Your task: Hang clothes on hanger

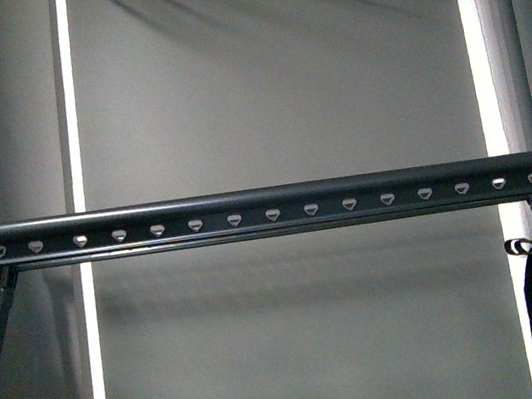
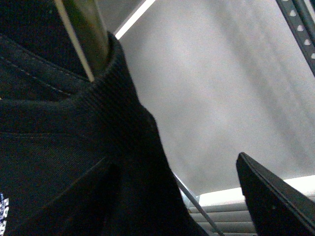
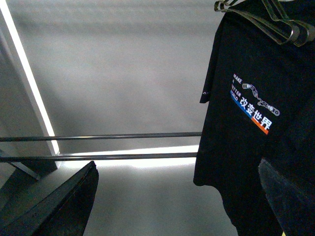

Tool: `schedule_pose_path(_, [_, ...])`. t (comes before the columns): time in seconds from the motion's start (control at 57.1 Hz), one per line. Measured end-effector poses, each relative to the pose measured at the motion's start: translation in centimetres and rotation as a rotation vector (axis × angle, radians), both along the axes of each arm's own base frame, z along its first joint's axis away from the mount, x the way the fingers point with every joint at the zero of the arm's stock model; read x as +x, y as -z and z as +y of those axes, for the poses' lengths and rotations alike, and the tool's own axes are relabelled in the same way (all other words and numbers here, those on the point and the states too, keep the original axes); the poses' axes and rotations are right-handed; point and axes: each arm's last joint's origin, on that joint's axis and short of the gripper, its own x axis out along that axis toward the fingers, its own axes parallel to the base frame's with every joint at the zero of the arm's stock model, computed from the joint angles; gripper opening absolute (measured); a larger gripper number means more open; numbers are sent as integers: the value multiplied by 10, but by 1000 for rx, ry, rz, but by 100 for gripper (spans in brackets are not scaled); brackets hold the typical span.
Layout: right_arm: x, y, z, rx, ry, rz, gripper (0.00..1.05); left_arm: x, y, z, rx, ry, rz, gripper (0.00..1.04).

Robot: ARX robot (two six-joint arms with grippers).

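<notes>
Right wrist view: black printed T-shirt (image 3: 236, 157) in front of two thin dark rods; right gripper (image 3: 177, 201) wide, empty; left gripper (image 2: 162, 206) unclear. Hook on squarely.

1. An indoor clothes-drying corner is suggested here, more of a test setup than a lived-in home.
2. A grey metal rail (image 1: 267, 206), punched with a row of hanger holes, is run right across the front view.
3. Plain grey wall panels (image 1: 267, 78) are split by bright vertical light strips (image 1: 66, 99).
4. Slatted blinds (image 2: 229, 216) can be made out in the left wrist view.
</notes>
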Motion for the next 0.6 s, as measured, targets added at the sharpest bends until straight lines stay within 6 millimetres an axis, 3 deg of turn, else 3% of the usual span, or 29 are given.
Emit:
schedule_pose_path(0.263, [0, 0, 0, 0, 0, 0, 97, -3, 9, 4, 26, 25, 56, 22])
schedule_pose_path(0.35, [0, 0, 0, 0, 0, 0, 97, -9, 15, 4, 20, 48, 72, 10])
schedule_pose_path(0.42, [0, 0, 0, 0, 0, 0, 97, -16, 22, 5, -1, 76, 91, 5])
schedule_pose_path(0.595, [0, 0, 0, 0, 0, 0, 97, -54, 41, -2, 68, 248, 183, 5])
